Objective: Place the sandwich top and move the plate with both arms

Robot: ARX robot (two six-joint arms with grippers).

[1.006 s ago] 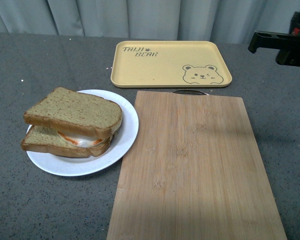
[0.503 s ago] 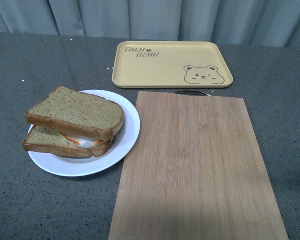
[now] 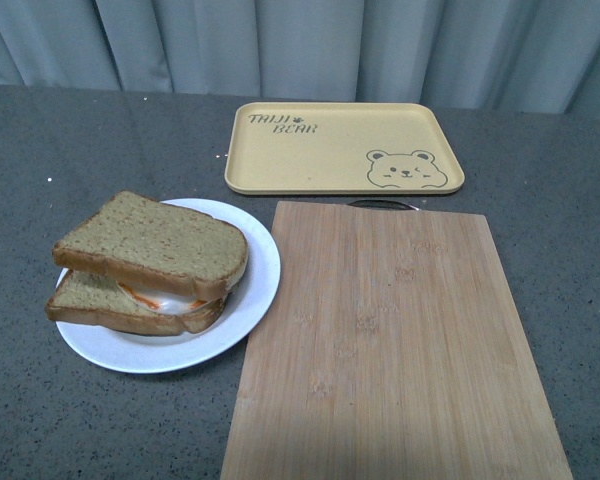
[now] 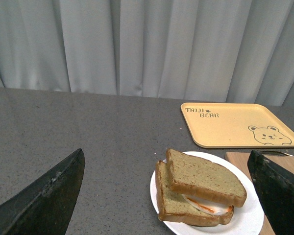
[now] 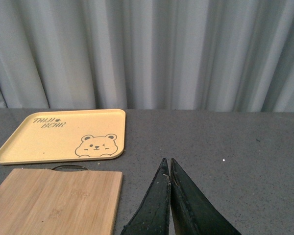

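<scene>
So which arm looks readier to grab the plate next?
Left, I'd say. Its jaws stand open with the plate ahead between them; the right's are shut, facing the tray and board, no plate in view.

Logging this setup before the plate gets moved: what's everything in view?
cutting board: 1, light wood, centre-right of table
plate: 1, white, left of cutting board
lower bread slice: 1, brown, on the plate
egg: 1, white and orange, between slices
sandwich top: 1, brown, on the egg
tray: 1, yellow, behind the board
curtain: 1, grey, behind the table
left tool: 1, black, open, facing the plate
right tool: 1, black, shut, above the table
</scene>
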